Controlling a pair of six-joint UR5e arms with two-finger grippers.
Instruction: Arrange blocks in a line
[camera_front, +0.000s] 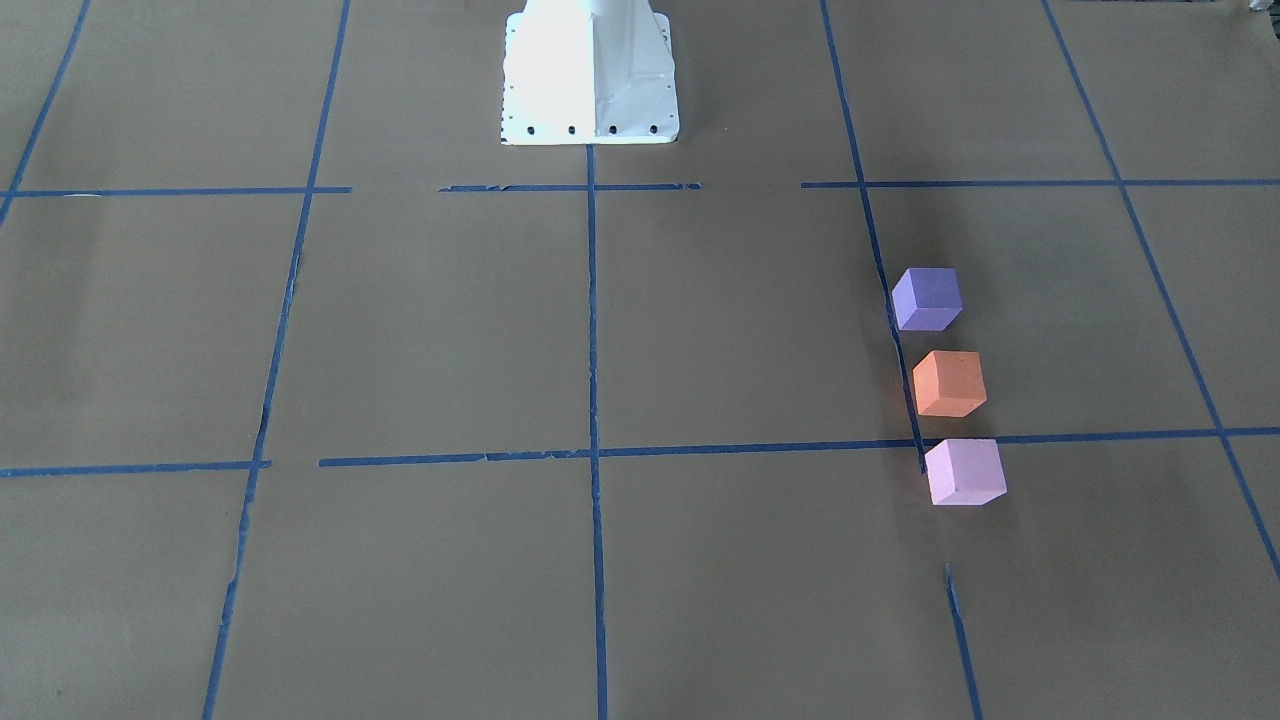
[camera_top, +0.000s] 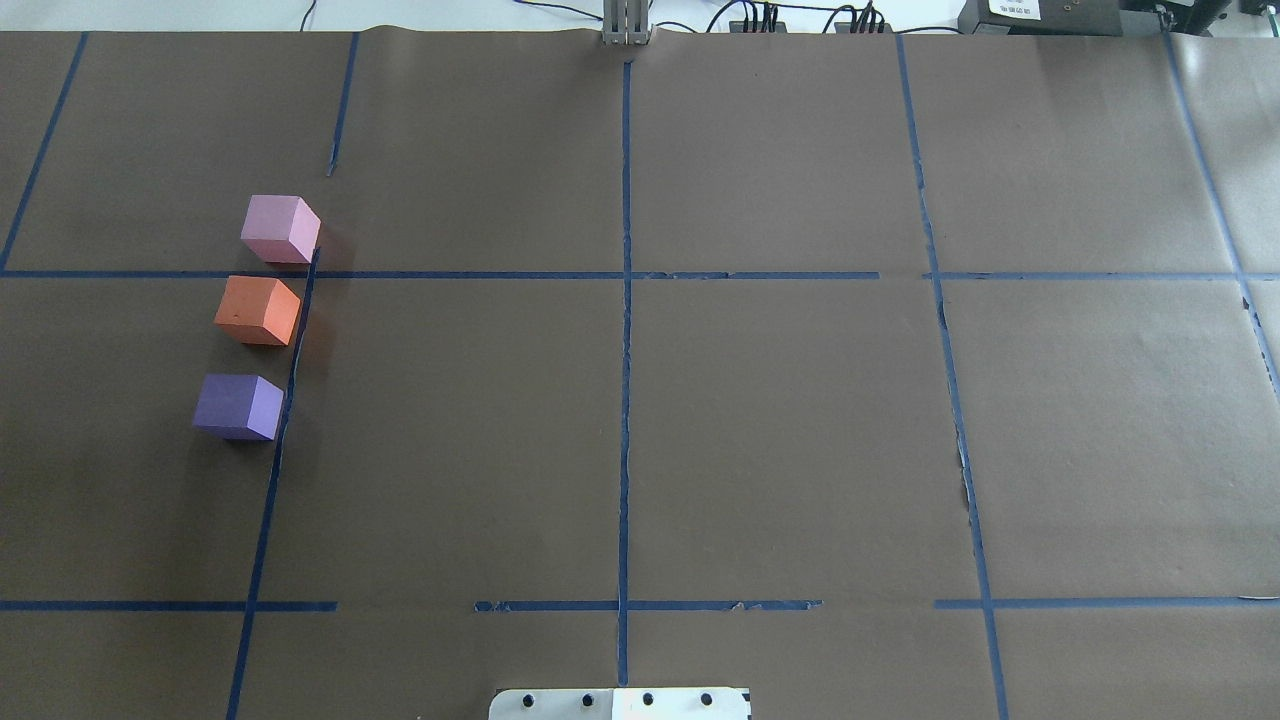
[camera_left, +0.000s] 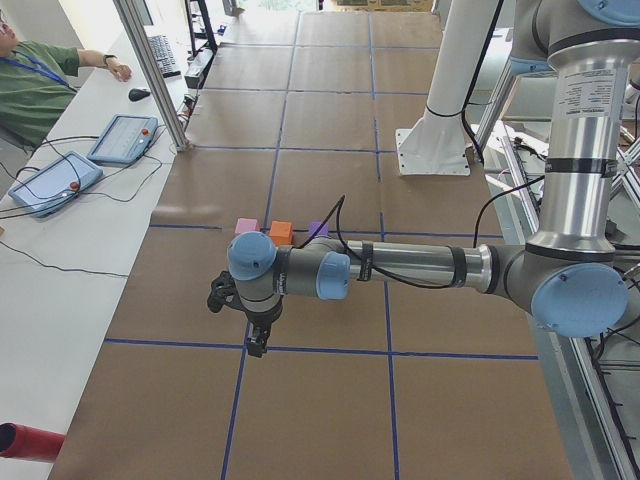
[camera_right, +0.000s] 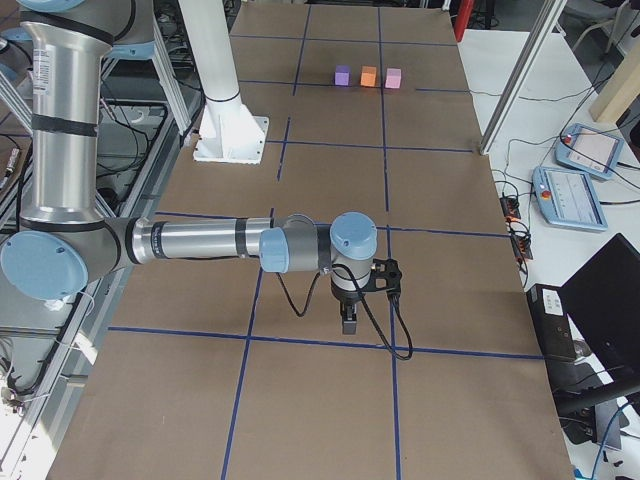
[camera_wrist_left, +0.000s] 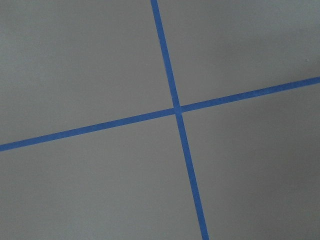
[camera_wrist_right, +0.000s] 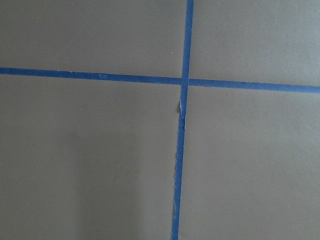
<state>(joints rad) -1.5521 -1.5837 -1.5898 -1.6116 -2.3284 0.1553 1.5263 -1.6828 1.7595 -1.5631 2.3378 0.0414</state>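
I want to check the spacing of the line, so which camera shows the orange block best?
Overhead exterior: the orange block is large, unobstructed, with gaps to the pink block and purple block. Front-facing is nearly as clear. Exterior left shows it small, just beyond the left arm; exterior right shows it tiny. Wrist views miss it.

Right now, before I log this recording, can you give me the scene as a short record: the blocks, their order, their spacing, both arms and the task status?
blocks: pale pink matte foam cube; orange matte foam cube; dark violet matte foam cube
order: pink farthest from the robot, orange in the middle, violet nearest
layout: one rough line beside a blue tape line, on the robot's left side
spacing: all apart, none touching
left pincer: far from the cubes; open or shut cannot be told
right pincer: far from the cubes; open or shut cannot be told
task status: line looks formed
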